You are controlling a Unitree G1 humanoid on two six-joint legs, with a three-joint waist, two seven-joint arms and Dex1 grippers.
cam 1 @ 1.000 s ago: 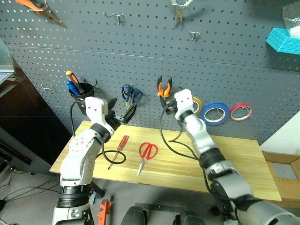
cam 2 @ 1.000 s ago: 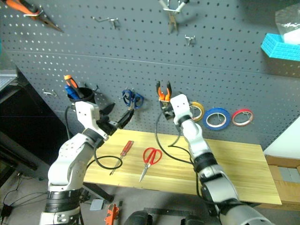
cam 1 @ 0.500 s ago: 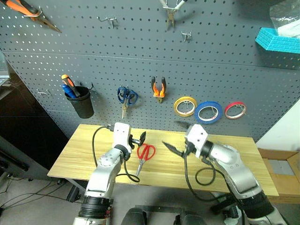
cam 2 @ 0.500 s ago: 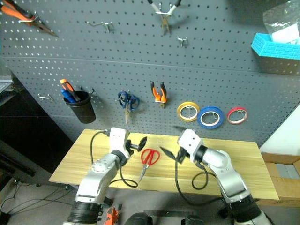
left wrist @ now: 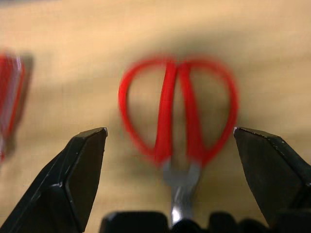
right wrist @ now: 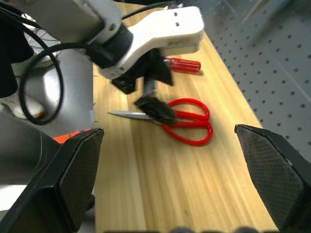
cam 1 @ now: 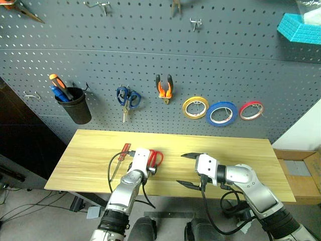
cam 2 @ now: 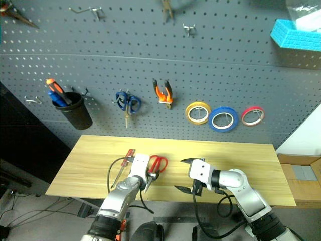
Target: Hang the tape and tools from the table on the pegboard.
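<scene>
On the table (cam 1: pixel 230 150), the red-handled scissors (left wrist: pixel 177 121) are straddled by the left tool (cam 1: pixel 149 169), fingers spread apart. Nothing is gripped. The right tool (cam 1: pixel 186 170) is held wide apart nearby.

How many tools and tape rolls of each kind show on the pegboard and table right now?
Tape rolls: 3 (yellow, blue, red)
Scissors: 2 (blue-handled, red-handled)
Pliers: 3 (small orange, two at the top edge)
Loose screwdriver on the table: 1
Total: 9, not counting the tools in the cup
</scene>
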